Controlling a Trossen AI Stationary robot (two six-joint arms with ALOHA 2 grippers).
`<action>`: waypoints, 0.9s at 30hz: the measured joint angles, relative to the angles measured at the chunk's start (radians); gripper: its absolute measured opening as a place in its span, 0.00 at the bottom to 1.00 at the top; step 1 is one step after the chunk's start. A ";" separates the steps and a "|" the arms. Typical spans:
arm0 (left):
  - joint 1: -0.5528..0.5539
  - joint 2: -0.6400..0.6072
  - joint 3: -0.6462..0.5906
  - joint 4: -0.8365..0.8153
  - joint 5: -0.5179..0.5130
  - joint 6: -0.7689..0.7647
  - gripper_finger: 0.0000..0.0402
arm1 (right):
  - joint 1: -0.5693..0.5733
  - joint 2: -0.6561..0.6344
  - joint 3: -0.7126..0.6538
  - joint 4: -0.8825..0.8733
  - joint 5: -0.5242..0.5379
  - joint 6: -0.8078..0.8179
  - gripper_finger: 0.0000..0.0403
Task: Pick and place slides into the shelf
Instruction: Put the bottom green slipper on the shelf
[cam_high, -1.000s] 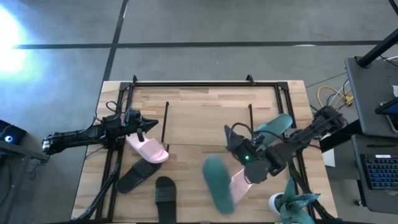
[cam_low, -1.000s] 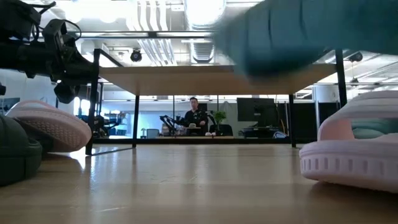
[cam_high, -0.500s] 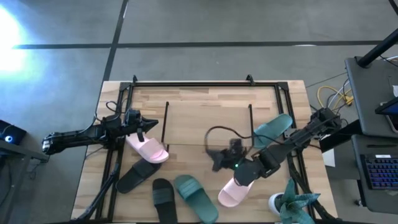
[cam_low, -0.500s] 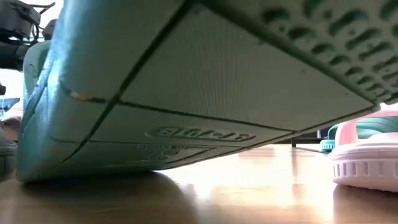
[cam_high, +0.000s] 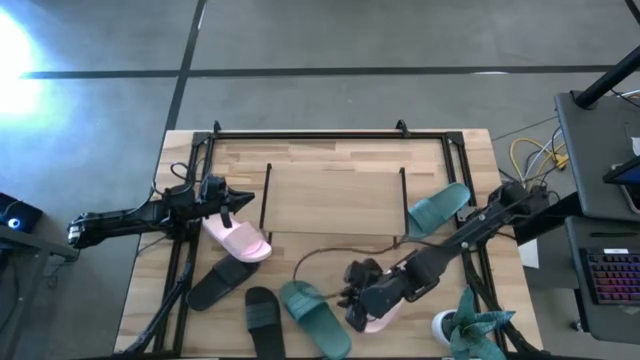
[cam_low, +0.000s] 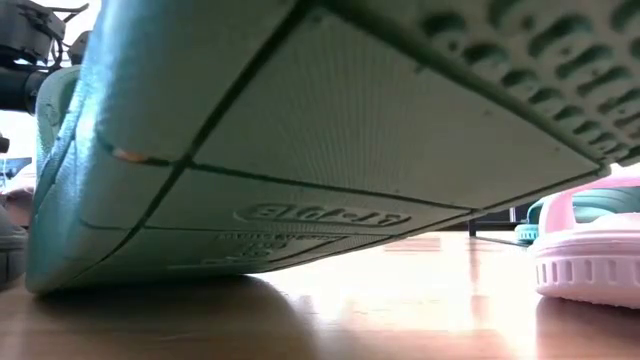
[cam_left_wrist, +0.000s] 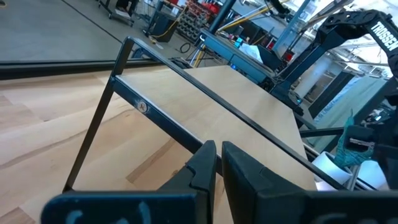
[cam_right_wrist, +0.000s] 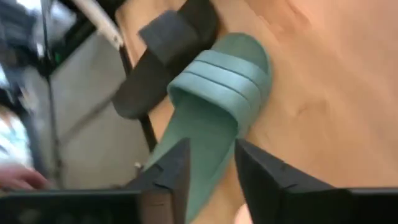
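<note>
A teal slide (cam_high: 316, 318) lies strap up near the table's front edge, beside a black slide (cam_high: 264, 318); its sole (cam_low: 330, 150) fills the low view, one edge on the table. My right gripper (cam_high: 351, 298) is partly open, still well above the table beside that slide, partly over a pink slide (cam_high: 380, 318). A second teal slide (cam_high: 440, 208) lies right of the shelf (cam_high: 335, 200). My left gripper (cam_high: 240, 199) is shut at the shelf's left rods (cam_left_wrist: 155, 118), above another pink slide (cam_high: 238, 239). Another black slide (cam_high: 220, 284) lies at the front left.
A large black tube frame (cam_high: 330, 134) runs around the table. A white pot with a teal plant (cam_high: 470, 325) stands at the front right corner. A loose cable (cam_high: 330, 252) loops over the wood in front of the shelf.
My right gripper has let go of the teal slide, which has dropped to the table near the front edge beside the black slide and lies still. The gripper has then moved toward the near edge and left, down toward that slide.
</note>
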 joint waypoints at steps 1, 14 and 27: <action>0.000 0.000 0.000 0.000 0.000 0.000 0.03 | -0.002 0.008 0.009 0.001 -0.001 -0.075 0.36; 0.000 0.000 0.000 0.000 0.000 0.000 0.03 | -0.052 0.247 0.159 -0.004 0.002 -0.697 0.61; 0.000 0.000 0.000 0.000 0.000 0.000 0.03 | -0.053 0.435 0.309 0.001 0.209 -0.718 0.58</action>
